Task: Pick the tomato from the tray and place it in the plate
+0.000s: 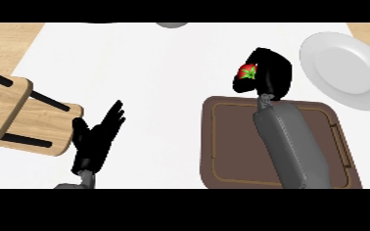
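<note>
The right hand [269, 76] is showing in the upper right of the frame, just past the top edge of the brown tray [224, 147]. Its fingers are curling round the tomato [248, 72], which is showing as a red patch with a green stem at the hand's left side. The rest of the tomato is hidden behind the fingers. The tomato is therefore off the tray and over the white counter [159, 68], held in the right hand.

The plate [339, 68] is lying at the right edge of the frame, to the right of the hand and at about the same height in the frame. The gap between hand and plate is short; the 2 are near but not touching. The coming move is judged to be a sideways carry toward the right of the frame, then a release over the plate.

The right forearm is running from the lower right up across the tray, so its long axis is pointing toward the top of the frame, across the direction of the carry.

The left hand [98, 134] is resting in the lower left, fingers straight and holding nothing, beside a wooden stool [29, 112]. It is well apart from the plate; the right hand is the nearer 1.
</note>
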`<state>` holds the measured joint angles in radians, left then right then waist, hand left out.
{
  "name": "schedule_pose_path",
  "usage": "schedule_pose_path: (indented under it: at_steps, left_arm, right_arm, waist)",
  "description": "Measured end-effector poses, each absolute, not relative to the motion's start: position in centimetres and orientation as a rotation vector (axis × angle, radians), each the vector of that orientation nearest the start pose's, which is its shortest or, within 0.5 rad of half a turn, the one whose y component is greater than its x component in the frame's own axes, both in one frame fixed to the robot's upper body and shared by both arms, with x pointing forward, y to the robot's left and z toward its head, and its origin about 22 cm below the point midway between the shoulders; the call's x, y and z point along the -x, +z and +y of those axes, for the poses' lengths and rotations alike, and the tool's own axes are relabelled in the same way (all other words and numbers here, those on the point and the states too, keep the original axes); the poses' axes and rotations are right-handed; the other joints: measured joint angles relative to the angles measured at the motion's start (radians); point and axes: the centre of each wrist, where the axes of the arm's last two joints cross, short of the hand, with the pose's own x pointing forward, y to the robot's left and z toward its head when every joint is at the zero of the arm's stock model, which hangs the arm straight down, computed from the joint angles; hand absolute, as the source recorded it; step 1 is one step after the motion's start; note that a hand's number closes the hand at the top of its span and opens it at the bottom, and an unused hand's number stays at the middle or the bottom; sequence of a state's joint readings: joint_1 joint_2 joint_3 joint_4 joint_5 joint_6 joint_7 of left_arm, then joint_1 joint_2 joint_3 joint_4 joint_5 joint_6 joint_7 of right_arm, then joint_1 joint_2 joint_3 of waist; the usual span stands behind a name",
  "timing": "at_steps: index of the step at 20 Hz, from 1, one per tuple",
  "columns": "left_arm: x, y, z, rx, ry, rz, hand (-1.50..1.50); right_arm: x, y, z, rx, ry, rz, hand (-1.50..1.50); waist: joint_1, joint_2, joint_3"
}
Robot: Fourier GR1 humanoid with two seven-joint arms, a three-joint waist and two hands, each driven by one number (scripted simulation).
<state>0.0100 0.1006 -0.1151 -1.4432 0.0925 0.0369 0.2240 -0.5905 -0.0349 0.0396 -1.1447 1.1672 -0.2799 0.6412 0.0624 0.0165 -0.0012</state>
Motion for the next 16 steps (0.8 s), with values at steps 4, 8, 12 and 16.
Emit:
schedule_pose_path:
  at_steps: [4,8,12,16]
  left_arm:
    - [-23.8,-2.9,22.6,0.032,-0.069,-1.2,0.0]
    - [-24.1,-2.6,23.3,0.025,-0.06,-1.197,0.0]
    - [-23.7,-3.0,23.4,0.013,-0.047,-1.199,0.0]
    - [-23.9,-3.2,23.3,0.012,-0.034,-1.199,0.0]
  right_arm:
    - [-38.8,8.0,-13.6,1.329,0.293,-1.243,1.5]
    - [-40.2,8.6,-13.3,1.406,0.108,-1.264,1.5]
    - [-41.2,8.6,-14.9,1.439,-0.038,-1.266,1.5]
    - [-41.4,7.6,-16.8,1.448,-0.174,-1.303,1.5]
  waist:
    - [0.003,0.0,0.001]
    - [-0.005,0.0,0.001]
    - [-0.019,-0.003,0.002]
    - [-0.032,-0.005,0.002]
